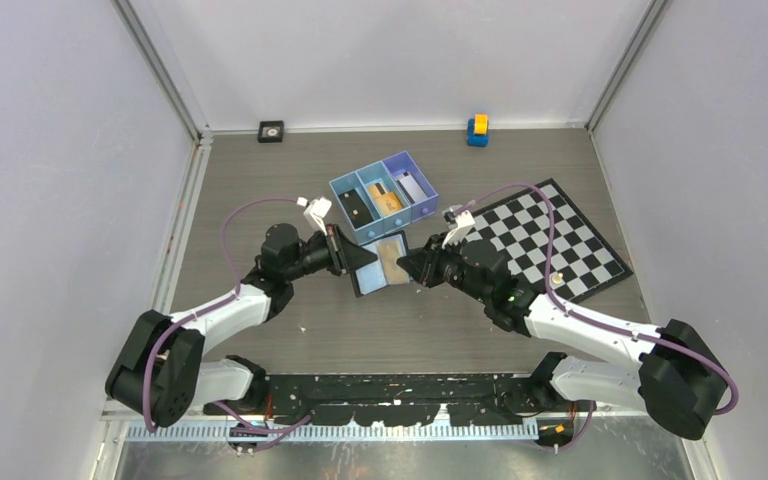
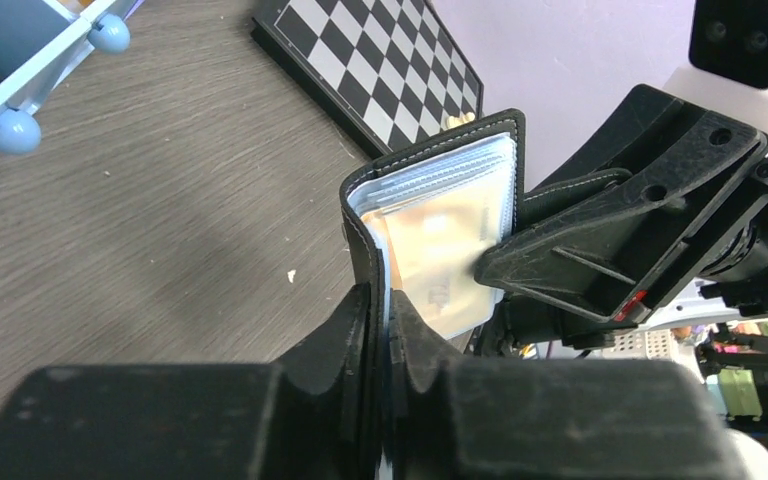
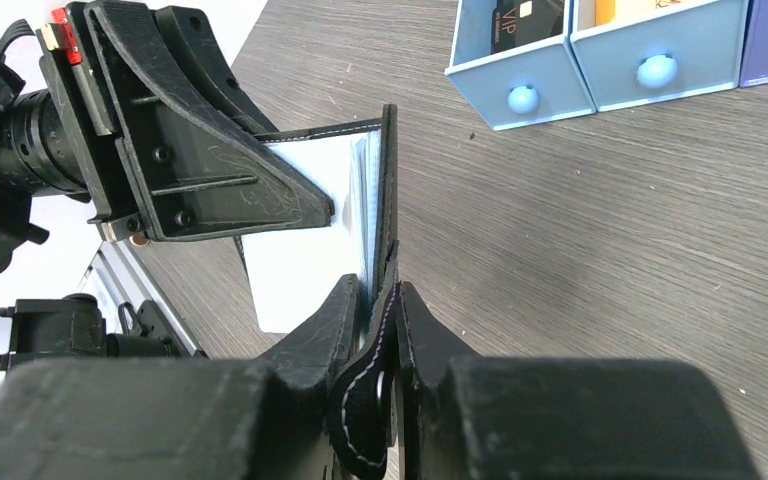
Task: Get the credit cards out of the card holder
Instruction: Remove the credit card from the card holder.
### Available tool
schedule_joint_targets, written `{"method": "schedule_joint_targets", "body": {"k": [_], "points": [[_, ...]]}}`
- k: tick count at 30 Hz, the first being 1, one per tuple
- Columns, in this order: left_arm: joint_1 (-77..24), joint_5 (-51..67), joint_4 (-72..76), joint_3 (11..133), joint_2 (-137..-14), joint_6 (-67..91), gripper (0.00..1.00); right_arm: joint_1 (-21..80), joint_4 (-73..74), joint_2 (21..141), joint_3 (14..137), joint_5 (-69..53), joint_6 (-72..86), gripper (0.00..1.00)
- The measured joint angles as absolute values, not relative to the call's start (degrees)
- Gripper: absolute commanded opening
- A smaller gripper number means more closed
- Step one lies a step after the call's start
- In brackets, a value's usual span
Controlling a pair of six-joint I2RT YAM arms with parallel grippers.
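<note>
Card holder [image 1: 378, 268] sits spread open between both arms, just short of the blue tray [image 1: 336, 190], the orange-gold credit card [image 2: 435, 250] sleeved inside (others blur behind cloudy plastic). Left gripper [image 1: 358, 262] pinches one cover, right gripper [image 1: 407, 268] the opposite, both clamped tight; the card's long axis seems to run across the line between them, nearer the right gripper, so one must release to pluck it
</note>
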State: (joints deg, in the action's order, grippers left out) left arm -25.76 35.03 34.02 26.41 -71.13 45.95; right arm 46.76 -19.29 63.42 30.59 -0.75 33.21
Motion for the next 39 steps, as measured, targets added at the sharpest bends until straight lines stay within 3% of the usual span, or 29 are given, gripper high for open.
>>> {"method": "schedule_joint_targets", "body": {"k": [5, 33, 39], "points": [[-25.69, 34.57, 33.54, 26.41, -71.11, 45.67, 0.00, 46.76, -19.22, 63.42, 30.59, 0.19, 33.36, 0.01], [-25.89, 29.87, 26.76, 26.65, -68.75, 43.03, 0.00, 47.22, -17.45, 65.60, 31.83, 2.72, 33.32, 0.05], [-26.39, 23.35, 23.05, 28.32, -70.70, 43.38, 0.00, 47.31, -8.73, 73.58, 41.32, 4.60, 34.85, 0.01]]}}
